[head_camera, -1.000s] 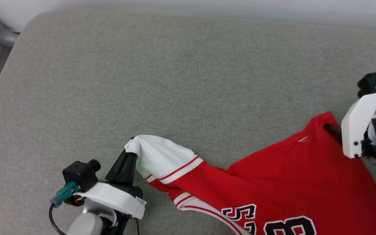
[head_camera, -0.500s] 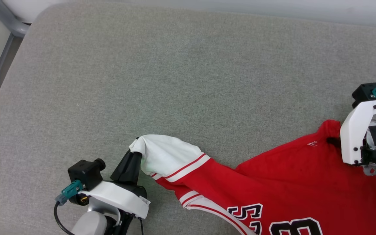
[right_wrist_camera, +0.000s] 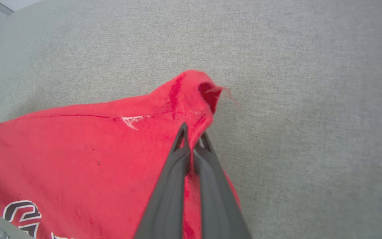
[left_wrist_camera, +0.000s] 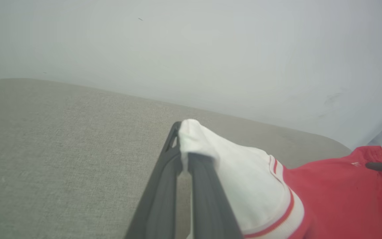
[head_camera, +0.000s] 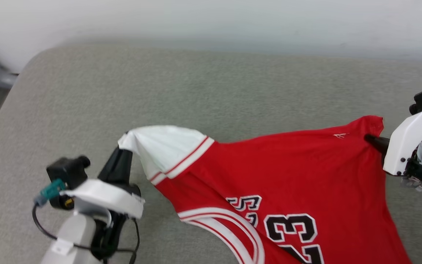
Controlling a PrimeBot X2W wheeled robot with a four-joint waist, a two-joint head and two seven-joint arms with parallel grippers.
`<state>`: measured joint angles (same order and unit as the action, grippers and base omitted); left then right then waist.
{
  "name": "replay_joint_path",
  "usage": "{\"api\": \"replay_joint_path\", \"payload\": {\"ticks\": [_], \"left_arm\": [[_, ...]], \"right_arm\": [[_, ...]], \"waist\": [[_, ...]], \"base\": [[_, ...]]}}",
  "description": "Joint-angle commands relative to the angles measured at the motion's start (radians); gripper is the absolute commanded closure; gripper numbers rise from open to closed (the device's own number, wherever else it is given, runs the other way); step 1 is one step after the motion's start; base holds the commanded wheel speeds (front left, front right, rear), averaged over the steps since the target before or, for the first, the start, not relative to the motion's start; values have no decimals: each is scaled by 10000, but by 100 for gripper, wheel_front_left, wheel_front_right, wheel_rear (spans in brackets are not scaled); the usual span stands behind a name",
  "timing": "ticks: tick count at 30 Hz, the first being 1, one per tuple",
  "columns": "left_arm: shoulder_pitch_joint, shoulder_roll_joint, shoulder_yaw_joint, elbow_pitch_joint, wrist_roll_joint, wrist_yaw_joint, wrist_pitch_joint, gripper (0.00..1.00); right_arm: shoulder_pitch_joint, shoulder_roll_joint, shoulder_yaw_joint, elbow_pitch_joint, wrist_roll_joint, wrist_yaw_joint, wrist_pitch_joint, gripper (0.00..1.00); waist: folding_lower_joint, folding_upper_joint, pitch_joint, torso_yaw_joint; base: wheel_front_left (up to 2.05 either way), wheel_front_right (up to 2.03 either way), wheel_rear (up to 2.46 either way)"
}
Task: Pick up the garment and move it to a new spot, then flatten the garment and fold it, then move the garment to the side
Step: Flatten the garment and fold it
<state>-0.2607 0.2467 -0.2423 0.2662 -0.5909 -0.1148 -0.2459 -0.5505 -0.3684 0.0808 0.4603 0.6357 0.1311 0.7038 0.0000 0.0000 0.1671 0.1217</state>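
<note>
The garment [head_camera: 269,172] is pinched by tiny bits only: sleeve tip [head_camera: 159,145] in left gripper [head_camera: 123,149], red corner [head_camera: 374,126] in right gripper [head_camera: 368,138]. Stretched harder, either could be lost.

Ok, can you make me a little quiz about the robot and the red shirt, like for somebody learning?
1. True or false: the left tool is shut on the shirt's white sleeve.
2. Which number is on the shirt? A) 23 B) 45 C) 7
3. Fill in: the right tool pinches a ___ corner of the shirt.
Key: 1 true; 2 A; 3 red.
</note>
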Motion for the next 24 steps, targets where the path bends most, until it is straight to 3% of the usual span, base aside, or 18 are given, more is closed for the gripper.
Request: {"api": "replay_joint_path", "payload": {"ticks": [1, 11, 24], "left_arm": [[-519, 86, 93, 99, -208, -42, 144, 100], [-3317, 362, 132, 2182, -905, -132, 920, 100], [-8799, 875, -193, 5211, -124, 25, 1070, 100]], "right_arm": [[47, 89, -128, 41, -30, -7, -214, 100], [-1116, 661, -239, 488, -1117, -7, -1644, 100], [-4975, 1362, -1176, 1867, -2832, -9, -3721, 100]], "waist": [[0, 0, -438, -503], [0, 0, -644, -1453], [0, 0, 623, -1855]], "base": [[0, 0, 0], [0, 0, 0], [0, 0, 0]]}}
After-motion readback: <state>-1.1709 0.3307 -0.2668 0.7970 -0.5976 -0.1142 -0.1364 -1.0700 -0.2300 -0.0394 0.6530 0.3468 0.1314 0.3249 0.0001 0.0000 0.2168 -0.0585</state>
